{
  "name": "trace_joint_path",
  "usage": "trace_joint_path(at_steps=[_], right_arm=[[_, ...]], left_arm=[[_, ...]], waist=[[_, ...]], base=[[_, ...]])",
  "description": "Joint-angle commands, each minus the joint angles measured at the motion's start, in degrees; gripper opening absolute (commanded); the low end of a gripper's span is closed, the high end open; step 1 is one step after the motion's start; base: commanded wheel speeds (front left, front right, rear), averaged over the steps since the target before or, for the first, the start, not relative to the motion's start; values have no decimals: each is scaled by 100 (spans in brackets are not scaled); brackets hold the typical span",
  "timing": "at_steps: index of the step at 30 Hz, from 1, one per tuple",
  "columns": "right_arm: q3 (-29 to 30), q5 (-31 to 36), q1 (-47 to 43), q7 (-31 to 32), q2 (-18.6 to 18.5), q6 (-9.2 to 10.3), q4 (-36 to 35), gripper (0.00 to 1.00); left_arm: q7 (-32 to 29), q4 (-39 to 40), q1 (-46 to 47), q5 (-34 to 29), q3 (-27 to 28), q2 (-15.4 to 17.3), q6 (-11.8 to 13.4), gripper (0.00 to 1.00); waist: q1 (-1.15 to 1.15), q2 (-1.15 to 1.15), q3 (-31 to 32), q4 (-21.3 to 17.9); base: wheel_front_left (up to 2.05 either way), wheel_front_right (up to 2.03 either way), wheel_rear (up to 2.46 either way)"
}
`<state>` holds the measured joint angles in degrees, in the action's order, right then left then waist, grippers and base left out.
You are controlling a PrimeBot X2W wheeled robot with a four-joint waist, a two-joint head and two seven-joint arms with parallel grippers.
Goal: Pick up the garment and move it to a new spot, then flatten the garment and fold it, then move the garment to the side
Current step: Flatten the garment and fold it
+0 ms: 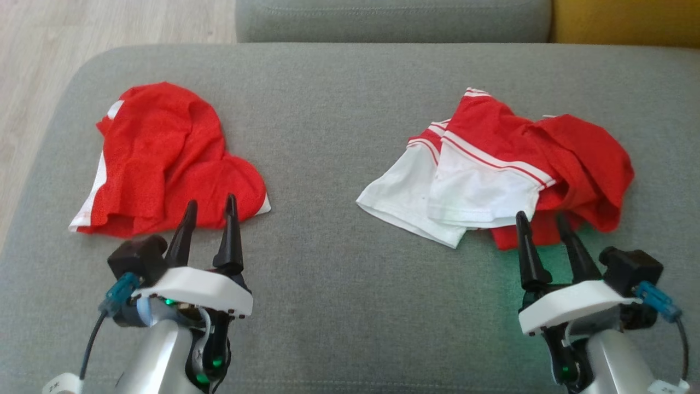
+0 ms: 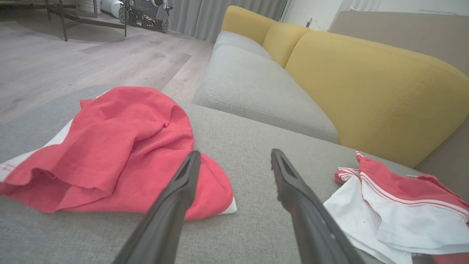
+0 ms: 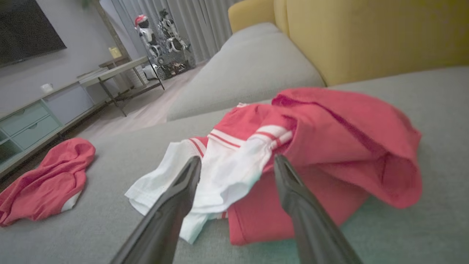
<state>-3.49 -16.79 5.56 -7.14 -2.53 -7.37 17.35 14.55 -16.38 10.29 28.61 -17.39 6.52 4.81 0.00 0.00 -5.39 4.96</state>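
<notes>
2 red-and-white garments (image 1: 164, 153) (image 1: 492, 164), 2 end effectors (image 1: 211, 200) (image 1: 541, 215), 1 sofa (image 1: 350, 98)

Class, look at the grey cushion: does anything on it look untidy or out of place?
Both garments lie crumpled: the red garment on the left is bunched, the red-and-white garment on the right heaped over itself. Nothing looks damaged.

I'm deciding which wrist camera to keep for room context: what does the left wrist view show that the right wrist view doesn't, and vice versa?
From the left wrist: the left gripper, open, by the red garment. From the right wrist: the right gripper, open, before the red-and-white garment; a dark screen on the wall; a cabinet with drawers. In both: the two garments, the grey cushion under them, the yellow backrest, curtains and wood floor.
</notes>
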Motion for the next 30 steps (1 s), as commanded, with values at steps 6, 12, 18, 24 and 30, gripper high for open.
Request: trace_joint_path(at_steps=[6,12,18,24,30], right_arm=[[-312,-392,460,41,-34,-12,193,100],[-429,-592,618,39,-34,-12,442,100],[-247,-450,674,-1,-34,-12,614,100],[-57,-336,553,1,-34,-12,604,100],[-126,-451,510,74,-34,-12,591,100]], left_arm=[[44,14,330,-133,403,-124,-156,100],[44,-64,354,-287,467,-225,-250,100],[45,-123,348,-383,585,-278,-322,100],[45,-180,312,-464,651,-315,-385,100],[45,-226,309,-504,620,-343,-426,100]], waist=[[0,0,-127,116],[0,0,-172,174],[0,0,-184,188],[0,0,-153,124],[0,0,-122,73]], base=[[0,0,0],[0,0,0],[0,0,0],[0,0,0],[0,0,0]])
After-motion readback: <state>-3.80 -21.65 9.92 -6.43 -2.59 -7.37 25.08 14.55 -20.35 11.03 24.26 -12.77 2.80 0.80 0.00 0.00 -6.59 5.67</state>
